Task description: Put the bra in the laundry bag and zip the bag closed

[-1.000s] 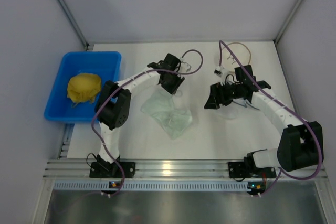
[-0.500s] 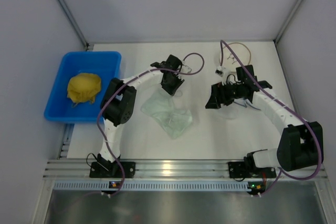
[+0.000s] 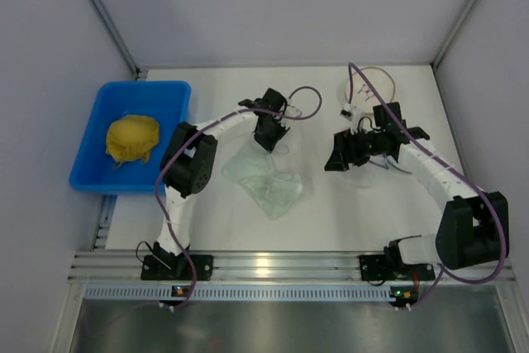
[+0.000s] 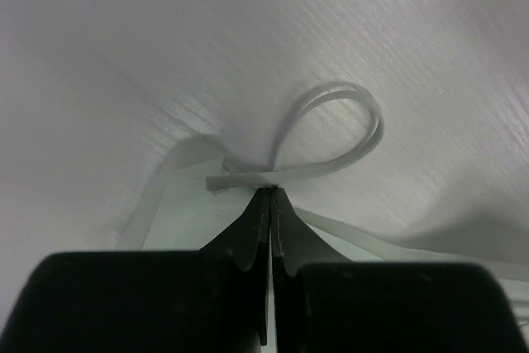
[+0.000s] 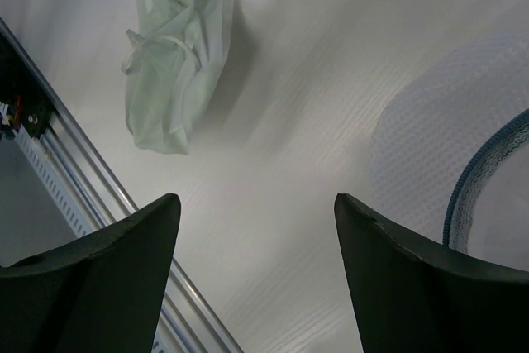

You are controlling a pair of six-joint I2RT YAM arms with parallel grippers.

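L gripper (image 4: pixel 271 196) closed, pinching bra (image 3: pixel 267 182) strap.

A blue bin (image 3: pixel 168 108) sits at the left of the frame, by the edge of the white counter (image 3: pixel 331 212). A yellow cloth lump (image 3: pixel 132 138) lies inside it. At the upper right, a white disc (image 3: pixel 376 82) with a tan rim lies flat on the counter. A shiny metal rail (image 3: pixel 273 266) runs along the bottom.

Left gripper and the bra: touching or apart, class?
Touching. The left wrist view shows the left gripper shut on a strap of the bra.
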